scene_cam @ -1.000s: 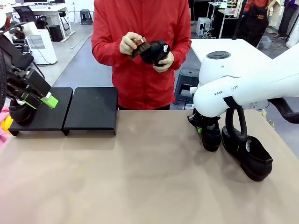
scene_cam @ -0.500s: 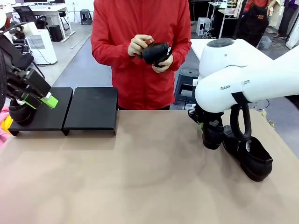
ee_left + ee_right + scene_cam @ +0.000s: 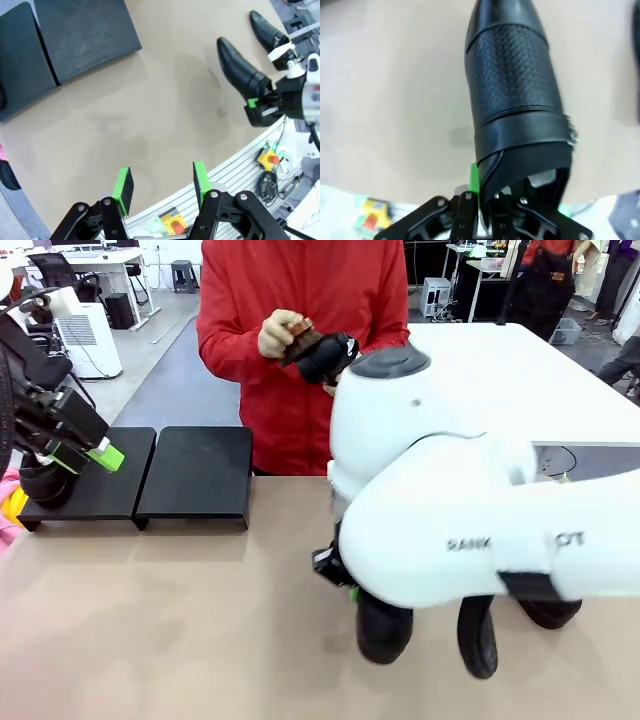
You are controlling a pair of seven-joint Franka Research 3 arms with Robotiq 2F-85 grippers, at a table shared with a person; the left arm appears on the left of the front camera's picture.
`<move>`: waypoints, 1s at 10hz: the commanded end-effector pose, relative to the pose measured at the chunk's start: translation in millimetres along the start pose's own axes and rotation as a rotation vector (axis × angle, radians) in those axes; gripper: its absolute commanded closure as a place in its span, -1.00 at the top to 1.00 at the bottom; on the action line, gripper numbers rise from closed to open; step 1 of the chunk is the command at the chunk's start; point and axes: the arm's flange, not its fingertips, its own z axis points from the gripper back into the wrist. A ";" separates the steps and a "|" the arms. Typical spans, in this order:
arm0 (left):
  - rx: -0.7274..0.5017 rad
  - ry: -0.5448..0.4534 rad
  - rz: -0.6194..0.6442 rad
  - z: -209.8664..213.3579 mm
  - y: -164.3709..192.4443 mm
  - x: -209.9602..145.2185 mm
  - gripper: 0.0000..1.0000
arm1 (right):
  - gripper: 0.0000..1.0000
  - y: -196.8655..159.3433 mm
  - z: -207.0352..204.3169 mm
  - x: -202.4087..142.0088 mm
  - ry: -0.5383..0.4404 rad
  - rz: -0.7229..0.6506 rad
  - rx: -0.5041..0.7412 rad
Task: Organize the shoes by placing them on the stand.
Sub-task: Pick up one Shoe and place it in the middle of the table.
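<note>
Centrally, black shoe [image 3: 512,100] hanging over the table [image 3: 180,620], heel rim clamped in the right gripper [image 3: 480,192], bulky white right arm [image 3: 450,510] blocking the table's right side, stand [image 3: 195,475] far left, left gripper [image 3: 162,182] spread, empty, person [image 3: 300,390] beyond holding brown brush [image 3: 298,332] against another shoe [image 3: 322,355]

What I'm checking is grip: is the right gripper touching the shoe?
Touching. The right wrist view shows the right gripper clamping the shoe at its heel rim.
</note>
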 end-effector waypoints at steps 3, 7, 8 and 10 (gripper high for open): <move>-0.026 0.000 -0.009 0.8 0.4 -0.7 0.28 | -1.00 33.1 -27.6 7.8 -0.017 -0.073 0.063; -0.026 0.000 -0.009 0.8 0.4 -0.7 0.28 | -0.65 43.2 -40.8 9.1 0.018 -0.132 0.095; -0.026 0.000 -0.009 0.8 0.4 -0.7 0.28 | -0.33 42.2 -40.4 9.3 0.018 -0.130 0.096; -0.026 0.000 -0.009 0.8 0.4 -0.7 0.28 | 0.32 40.9 -36.4 6.8 0.020 -0.145 0.110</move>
